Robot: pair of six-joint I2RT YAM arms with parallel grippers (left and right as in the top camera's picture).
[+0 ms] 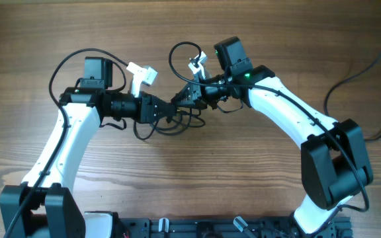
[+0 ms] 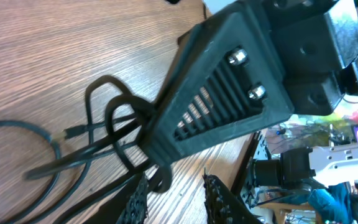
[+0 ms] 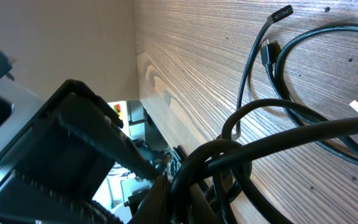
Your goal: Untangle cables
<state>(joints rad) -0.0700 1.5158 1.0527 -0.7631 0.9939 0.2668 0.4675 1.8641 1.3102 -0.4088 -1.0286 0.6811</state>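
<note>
Over the wooden tabletop (image 1: 197, 172), right fingers (image 1: 194, 93) clamp thin black cables (image 3: 303, 134), left fingers (image 2: 135, 202) gape round one loop; parting slowly seems wisest.

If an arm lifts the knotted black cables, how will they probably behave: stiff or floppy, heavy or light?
Probably floppy: the cables lie in loose curves on the table, so lifted parts should sag. Likely light: thin cords with small plugs. The strands cross tightly near the right gripper, so pulling may drag the whole bundle.
</note>
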